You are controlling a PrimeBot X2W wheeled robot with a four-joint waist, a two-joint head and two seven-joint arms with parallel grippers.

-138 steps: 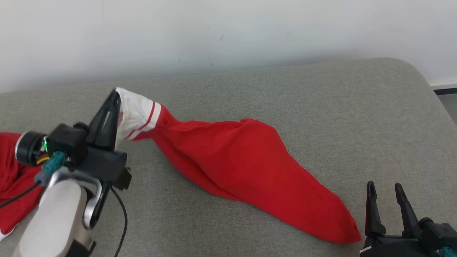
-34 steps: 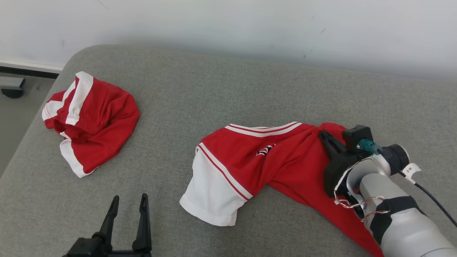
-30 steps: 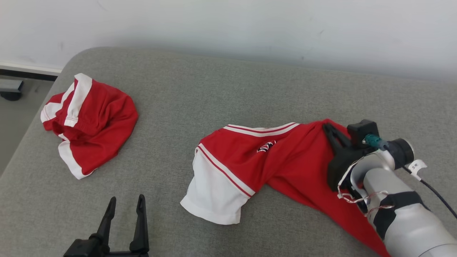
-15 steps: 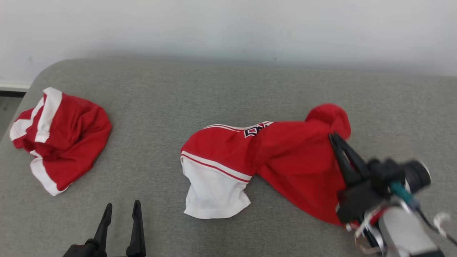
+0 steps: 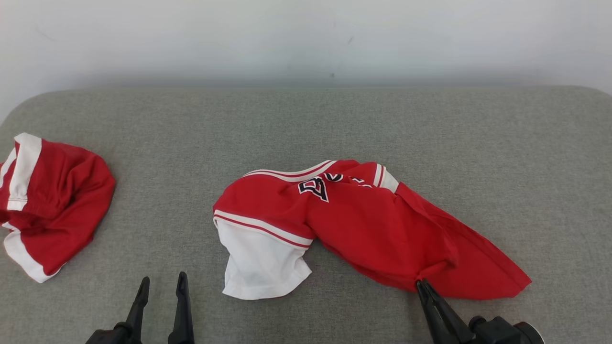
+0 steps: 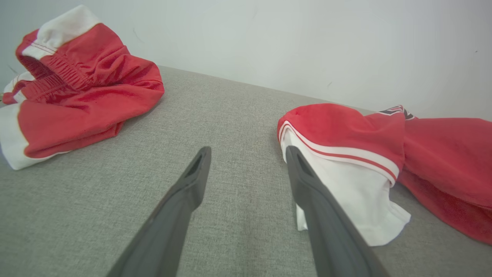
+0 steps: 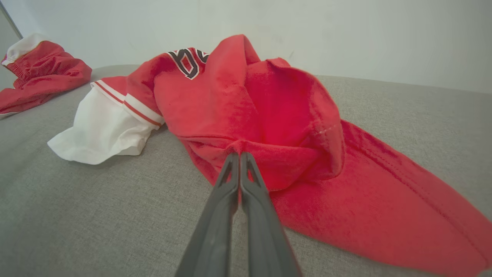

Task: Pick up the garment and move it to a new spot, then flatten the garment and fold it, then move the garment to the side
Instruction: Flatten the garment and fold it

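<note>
The garment (image 5: 363,224) is a red jersey with a white sleeve and dark lettering, lying crumpled in the middle of the grey cushion (image 5: 334,124). My right gripper (image 5: 421,285) is shut on a puckered fold at the garment's near red edge; in the right wrist view the closed tips (image 7: 239,154) pinch that fold of the garment (image 7: 246,100). My left gripper (image 5: 161,284) stands open over bare cushion, left of the white sleeve. In the left wrist view its gripper (image 6: 248,154) holds nothing, and the garment (image 6: 346,130) lies just right of its fingers.
Another red and white piece of clothing (image 5: 52,205) lies bunched at the cushion's left end, also seen as a heap (image 6: 77,96) at upper left in the left wrist view. A white wall (image 5: 306,38) runs behind the cushion.
The camera has swung. My right gripper has drawn the pinched red fabric toward the near edge, and the garment has folded over itself, showing more lettering. The left gripper is now open.
</note>
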